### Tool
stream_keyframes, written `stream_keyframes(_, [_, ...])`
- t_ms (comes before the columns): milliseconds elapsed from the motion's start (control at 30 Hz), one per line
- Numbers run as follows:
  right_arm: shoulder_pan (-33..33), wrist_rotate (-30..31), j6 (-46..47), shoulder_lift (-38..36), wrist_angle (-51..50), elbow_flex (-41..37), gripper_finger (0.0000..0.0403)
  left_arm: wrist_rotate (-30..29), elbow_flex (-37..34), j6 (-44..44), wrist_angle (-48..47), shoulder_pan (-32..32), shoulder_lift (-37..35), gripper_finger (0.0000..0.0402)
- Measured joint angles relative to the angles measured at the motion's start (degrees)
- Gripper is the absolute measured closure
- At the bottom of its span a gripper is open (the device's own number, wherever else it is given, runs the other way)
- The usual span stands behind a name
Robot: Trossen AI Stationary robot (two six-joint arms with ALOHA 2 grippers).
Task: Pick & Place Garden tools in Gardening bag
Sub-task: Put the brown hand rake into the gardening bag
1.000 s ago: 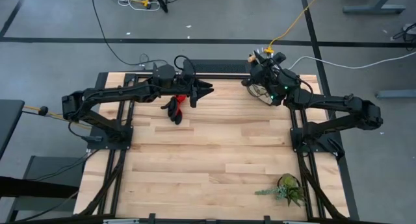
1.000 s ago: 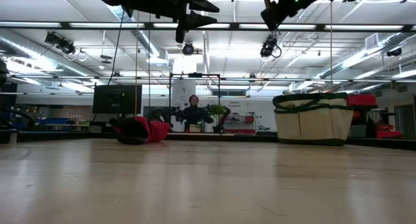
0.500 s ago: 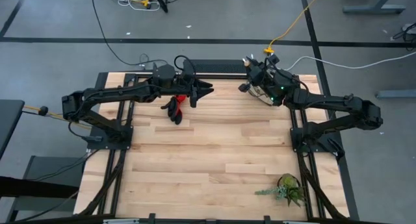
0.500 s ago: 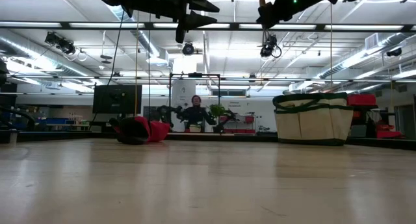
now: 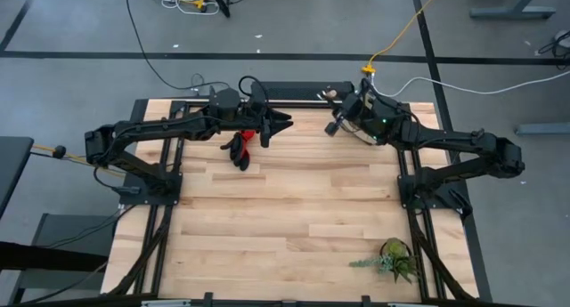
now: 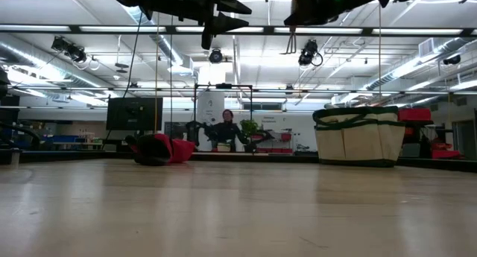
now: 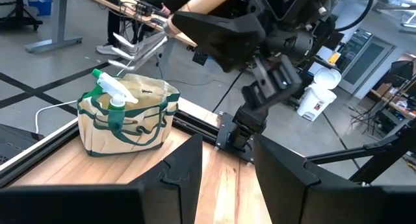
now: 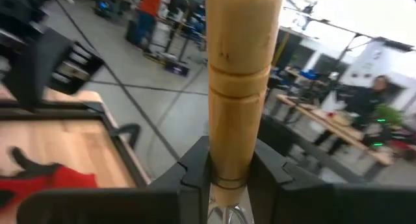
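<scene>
My right gripper [image 5: 338, 120] is shut on the wooden-handled little rake [image 7: 140, 45], high over the far right of the table, just left of the gardening bag [image 6: 358, 134]. The beige bag with green trim stands on its base and shows in the left wrist view [image 7: 127, 117], with a green plastic piece [image 7: 109, 87] sticking out of it. My right arm mostly hides the bag in the high view. The red-and-black gloves [image 5: 240, 147] lie on the table below my left gripper [image 5: 283, 123], which is open and empty. The trowel does not show. My right gripper pinches the rake's wooden handle [image 8: 227, 139] between its two fingers, near the handle's metal end. The fingers [image 8: 195, 169] come level from the table's right and lie across the handle. The rake is lifted clear, handle up, with its tines [image 6: 292, 42] hanging below.
A leafy green plant [image 5: 392, 258] stands near the table's front right. The wooden tabletop [image 5: 285, 209] stretches between the gloves and the plant. A person [image 6: 226, 127] sits in the room beyond the far edge.
My right gripper has gone toward the table's left edge and turned, carrying the rake away from above the bag. The rake's tines now hang in sight in the low view. The bag and gloves have stayed put.
</scene>
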Motion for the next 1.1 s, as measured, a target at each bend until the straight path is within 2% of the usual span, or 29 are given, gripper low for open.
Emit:
stream_keyframes(300, [-0.82, -5.08, 5.48, -2.34, -3.55, 0.00, 0.0332, 1.50, 0.00, 0.02, 0.02, -0.02, 0.02, 0.0259])
stream_keyframes(467, [-2.03, -7.35, 8.81, -6.49, -8.87, 0.00, 0.0332, 1.50, 0.00, 0.55, 0.00, 0.00, 0.02, 0.0259])
stream_keyframes(700, [-3.61, -7.51, 11.38, -12.66, -15.67, 0.00, 0.0332, 1.49, 0.00, 3.29, 0.01, 0.00, 0.02, 0.0259])
stream_keyframes(933, [-5.06, -13.85, 15.41, -18.06, -20.63, 0.00, 0.0332, 1.48, 0.00, 6.18, 0.00, 0.00, 0.02, 0.0259])
stream_keyframes(1100, [-5.90, -14.86, 18.42, -20.99, -22.45, 0.00, 0.0332, 1.48, 0.00, 6.25, 0.00, 0.00, 0.02, 0.0259])
